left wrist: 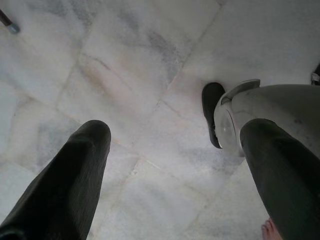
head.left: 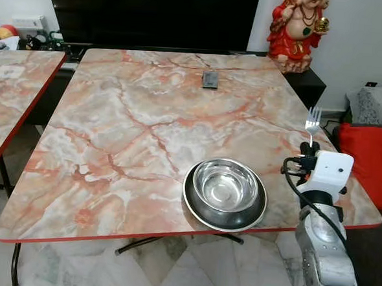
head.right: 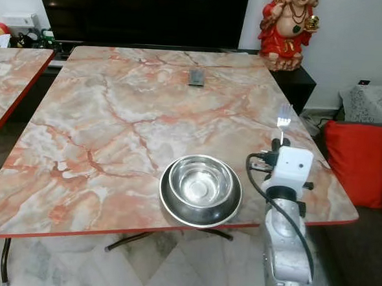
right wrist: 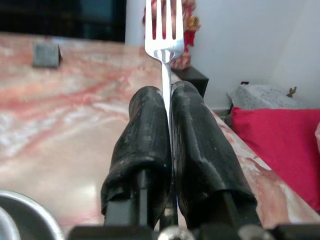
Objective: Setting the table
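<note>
A steel bowl (head.left: pixel 226 184) sits inside a steel plate (head.left: pixel 196 209) near the front edge of the marble table (head.left: pixel 133 133). To the right of them, over the table's right front corner, my right gripper (head.left: pixel 309 147) is shut on a silver fork (head.left: pixel 313 119), which is held level with its tines pointing forward. The fork's handle is pinched between the two black fingers (right wrist: pixel 145 135), and its tines (right wrist: pixel 163 25) stick out beyond their tips. My left gripper (left wrist: pixel 175 150) hangs open over the floor beside my own leg (left wrist: pixel 270 125).
A small dark remote (head.left: pixel 210 80) lies at the table's far side. A second marble table (head.left: pixel 12 93) stands to the left. A red statue (head.left: pixel 295 29) stands on a dark stand at the back right, and a red cushion (head.left: pixel 371 160) lies at the right.
</note>
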`<state>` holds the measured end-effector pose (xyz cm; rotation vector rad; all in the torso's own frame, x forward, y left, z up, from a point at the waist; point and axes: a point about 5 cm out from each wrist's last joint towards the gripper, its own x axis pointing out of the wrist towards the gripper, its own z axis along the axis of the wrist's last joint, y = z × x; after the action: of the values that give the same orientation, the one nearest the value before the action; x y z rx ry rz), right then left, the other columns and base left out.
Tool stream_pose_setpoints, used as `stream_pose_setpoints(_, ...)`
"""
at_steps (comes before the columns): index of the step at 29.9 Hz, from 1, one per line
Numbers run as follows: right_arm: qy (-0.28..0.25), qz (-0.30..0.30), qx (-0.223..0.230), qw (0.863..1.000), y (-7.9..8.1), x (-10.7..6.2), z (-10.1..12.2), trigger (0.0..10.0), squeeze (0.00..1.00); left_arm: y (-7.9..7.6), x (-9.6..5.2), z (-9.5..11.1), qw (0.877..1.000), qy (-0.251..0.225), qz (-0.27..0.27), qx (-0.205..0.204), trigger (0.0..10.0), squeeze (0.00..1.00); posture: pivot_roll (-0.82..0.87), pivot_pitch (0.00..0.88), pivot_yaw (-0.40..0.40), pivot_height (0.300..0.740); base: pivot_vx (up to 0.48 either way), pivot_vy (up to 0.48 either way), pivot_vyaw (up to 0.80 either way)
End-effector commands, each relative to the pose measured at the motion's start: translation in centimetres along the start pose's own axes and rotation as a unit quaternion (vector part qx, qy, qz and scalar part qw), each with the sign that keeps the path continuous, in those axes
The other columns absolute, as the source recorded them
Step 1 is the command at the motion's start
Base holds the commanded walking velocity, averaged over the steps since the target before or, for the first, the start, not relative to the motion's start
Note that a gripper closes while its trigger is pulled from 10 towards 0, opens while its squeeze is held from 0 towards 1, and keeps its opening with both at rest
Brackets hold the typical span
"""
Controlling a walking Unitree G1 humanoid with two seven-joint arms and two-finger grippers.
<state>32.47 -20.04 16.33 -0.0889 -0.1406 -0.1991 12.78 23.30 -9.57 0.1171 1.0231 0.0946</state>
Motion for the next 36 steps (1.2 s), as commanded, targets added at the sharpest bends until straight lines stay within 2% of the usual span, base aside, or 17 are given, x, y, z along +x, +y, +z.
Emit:
stream_pose_setpoints(1,0.03,0.005,-0.016,0.999,-0.8,0.6,-0.5,10.0,0.0,-0.2,-0.2,-0.8,1.0,0.012,-0.004,0.002,10.0,0.0,-0.01,0.106,0.006,0.74,0.0,0.0,0.0)
stream_pose_setpoints(2,0.044,0.012,-0.017,0.999,-0.8,0.8,-0.8,10.0,0.0,-0.2,-0.2,-0.8,1.0,0.013,-0.004,0.002,10.0,0.0,-0.01,0.109,0.011,0.74,0.0,0.0,0.0)
stream_pose_setpoints(3,0.08,0.035,-0.014,0.996,-0.7,1.1,-1.7,10.0,0.0,-0.3,-0.1,-0.8,1.0,0.012,-0.005,0.003,10.0,0.0,-0.01,0.111,0.015,0.74,0.0,0.0,0.0)
stream_pose_setpoints(9,0.125,0.076,0.0,0.989,-0.5,1.7,-2.9,10.0,0.0,-0.5,-0.1,-0.5,1.0,0.011,-0.008,0.004,10.0,0.0,-0.01,0.112,0.017,0.74,0.0,0.0,0.0)
stream_pose_setpoints(13,0.169,0.09,0.034,0.981,-0.6,2.5,-4.1,10.0,0.0,-0.8,0.1,0.0,1.0,0.006,-0.009,0.004,10.0,0.0,-0.01,0.115,0.021,0.74,0.0,0.0,0.0)
stream_pose_setpoints(24,0.2,0.112,0.08,0.97,-0.4,2.9,-5.4,10.0,0.0,-0.8,0.3,0.7,1.0,0.001,-0.009,0.006,10.0,0.0,0.0,0.117,0.026,0.74,0.0,0.0,0.0)
stream_pose_setpoints(36,0.193,0.129,0.083,0.969,1.3,3.2,-5.8,10.0,0.0,-0.7,0.3,0.9,1.0,-0.001,-0.006,0.005,10.0,0.0,0.01,0.118,0.025,0.74,0.0,0.0,0.0)
